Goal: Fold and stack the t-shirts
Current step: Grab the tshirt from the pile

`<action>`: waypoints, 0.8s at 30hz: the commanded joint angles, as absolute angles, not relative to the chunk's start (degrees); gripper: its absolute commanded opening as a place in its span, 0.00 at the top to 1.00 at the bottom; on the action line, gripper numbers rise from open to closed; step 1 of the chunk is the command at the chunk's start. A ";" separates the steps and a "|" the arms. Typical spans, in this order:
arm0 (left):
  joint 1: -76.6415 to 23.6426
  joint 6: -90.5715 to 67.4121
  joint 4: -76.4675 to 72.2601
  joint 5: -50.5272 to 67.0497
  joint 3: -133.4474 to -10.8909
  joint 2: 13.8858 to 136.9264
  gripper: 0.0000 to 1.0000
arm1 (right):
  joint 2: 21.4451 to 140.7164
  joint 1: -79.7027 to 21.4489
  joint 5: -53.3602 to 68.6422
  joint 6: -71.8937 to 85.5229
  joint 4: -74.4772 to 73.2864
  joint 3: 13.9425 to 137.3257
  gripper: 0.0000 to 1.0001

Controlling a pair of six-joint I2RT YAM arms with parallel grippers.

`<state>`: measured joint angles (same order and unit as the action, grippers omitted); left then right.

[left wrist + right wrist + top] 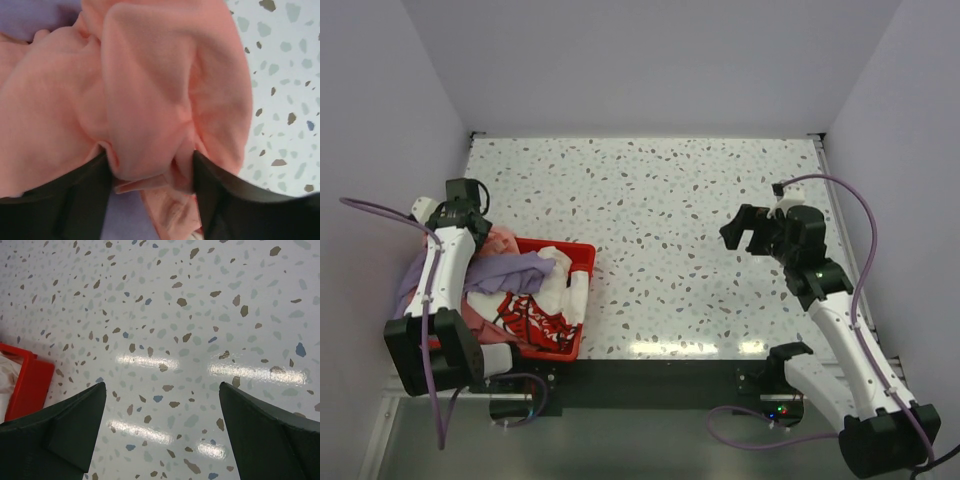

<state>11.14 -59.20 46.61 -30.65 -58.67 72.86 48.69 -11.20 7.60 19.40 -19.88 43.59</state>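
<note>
Left gripper [150, 172], lower centre of its wrist view: a fold of the salmon-pink t-shirt [150, 90] fills the gap and touches both fingers; a firm clamp cannot be confirmed. The lavender t-shirt [510, 270] and white printed t-shirt [535, 315] lie heaped in the red crate [582, 250], left of the overhead frame. Right gripper [162, 390] stands wide, holding nothing, over the speckled table [200, 300]. Plain pale walls [650, 60] close the far side.

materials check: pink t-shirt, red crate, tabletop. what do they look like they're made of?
Pink t-shirt: soft matte knit cloth, probably cotton jersey; it bunches in rounded folds.
Crate: looks like rigid moulded plastic, with a smooth red rim.
Tabletop: hard glossy terrazzo-look surface, speckled, with lamp reflections; stone or laminate, can't tell.
</note>
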 commanded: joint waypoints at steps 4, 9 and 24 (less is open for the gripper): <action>13.62 -58.89 41.48 -27.51 -57.66 74.97 0.99 | 46.32 -11.08 7.03 19.51 -19.86 45.71 0.01; 14.06 -57.05 42.37 -27.25 -60.81 72.43 1.00 | 46.14 -11.07 7.82 18.81 -20.48 46.49 0.01; 13.98 -50.72 29.90 -14.08 -83.74 63.36 1.00 | 40.08 -11.07 6.42 19.86 -16.53 43.86 0.01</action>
<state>13.76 -54.04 39.00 -20.40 -76.77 62.11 42.52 -11.20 7.16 19.49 -20.69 44.27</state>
